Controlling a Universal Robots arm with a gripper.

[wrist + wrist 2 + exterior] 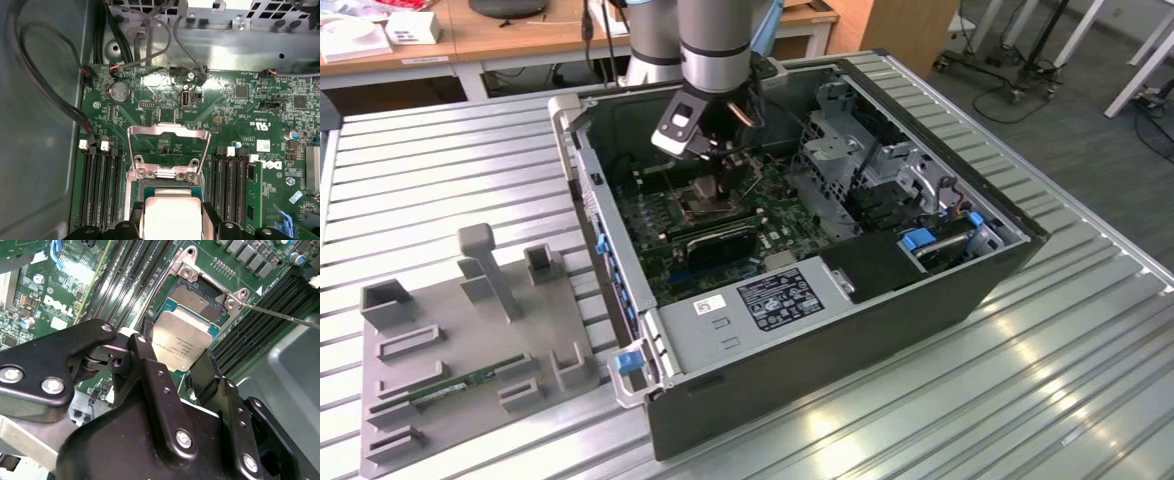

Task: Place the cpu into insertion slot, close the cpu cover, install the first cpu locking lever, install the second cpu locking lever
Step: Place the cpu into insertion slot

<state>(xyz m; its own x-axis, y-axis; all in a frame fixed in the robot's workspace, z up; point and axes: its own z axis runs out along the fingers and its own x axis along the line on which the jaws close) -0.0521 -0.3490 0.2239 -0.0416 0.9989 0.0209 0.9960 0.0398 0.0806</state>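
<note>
The claw (175, 357) grips the chip (182, 335) over the socket (199, 296); the hinged cover (167, 130) stands raised.

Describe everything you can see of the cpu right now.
The cpu is a small flat square chip with a silvery-tan metal face bearing fine print and a thin green border. The pincer is shut on it, one black finger against each of two opposite sides. It hangs over the open insertion slot, partly covering its dark centre; whether it touches the socket cannot be told. The cpu cover is swung open beyond the slot.
</note>
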